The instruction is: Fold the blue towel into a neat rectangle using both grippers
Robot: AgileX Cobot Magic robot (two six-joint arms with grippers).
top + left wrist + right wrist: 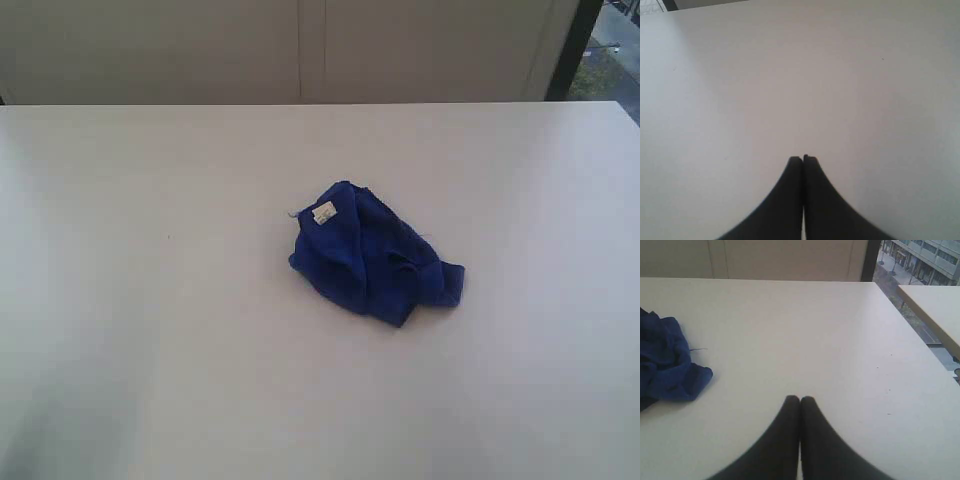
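Note:
The blue towel (pixel 375 258) lies crumpled in a heap near the middle of the white table (pixel 150 300), its small white tag (pixel 323 213) facing up at the far left corner. Part of the towel (pixel 665 365) also shows in the right wrist view, with a loose thread beside it. Neither arm appears in the exterior view. My left gripper (pixel 803 159) is shut over bare table, with no cloth in its view. My right gripper (pixel 800 399) is shut too, apart from the towel, with nothing between its fingers.
The table's far edge meets a pale wall (pixel 300 50). In the right wrist view the table's side edge runs near a window, with a second table (pixel 935 305) beyond a gap.

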